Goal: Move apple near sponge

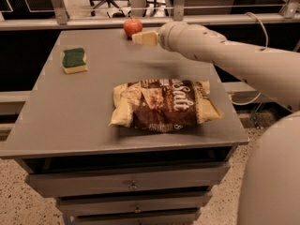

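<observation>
Apple placed just left of the gripper's tip, at the table's far edge.

Across the grey table [84, 121] the arm [225, 55] is extended from the right, beyond the chip bag [164, 104]. The sponge [74, 60] is set well apart at the far left. The apple [133, 27] is seen just beside the gripper [143, 37], to its left and slightly farther back. Whether the gripper is spread or closed cannot be told.

Raised view, looking down across table [84, 107], hand [144, 37] near far edge
</observation>
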`<state>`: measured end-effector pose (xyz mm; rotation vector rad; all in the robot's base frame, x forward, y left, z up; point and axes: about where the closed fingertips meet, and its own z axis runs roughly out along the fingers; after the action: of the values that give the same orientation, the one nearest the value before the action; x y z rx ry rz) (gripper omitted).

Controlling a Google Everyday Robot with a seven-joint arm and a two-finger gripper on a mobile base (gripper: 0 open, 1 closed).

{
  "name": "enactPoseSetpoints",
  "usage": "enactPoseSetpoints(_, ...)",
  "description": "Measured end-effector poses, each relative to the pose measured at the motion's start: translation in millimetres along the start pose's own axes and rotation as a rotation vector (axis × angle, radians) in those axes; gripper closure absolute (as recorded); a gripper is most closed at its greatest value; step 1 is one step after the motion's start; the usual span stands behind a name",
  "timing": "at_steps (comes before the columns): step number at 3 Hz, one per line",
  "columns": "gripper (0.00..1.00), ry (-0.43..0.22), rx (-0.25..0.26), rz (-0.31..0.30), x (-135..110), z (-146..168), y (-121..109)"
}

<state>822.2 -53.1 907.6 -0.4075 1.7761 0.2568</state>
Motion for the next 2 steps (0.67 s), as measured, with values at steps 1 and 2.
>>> enactPoseSetpoints(1, 0.00, 0.015, -0.011, -0.003, -3, 20, 7)
enactPoseSetpoints(2, 0.00, 0.036, -0.025, -0.046, 0, 46, 11)
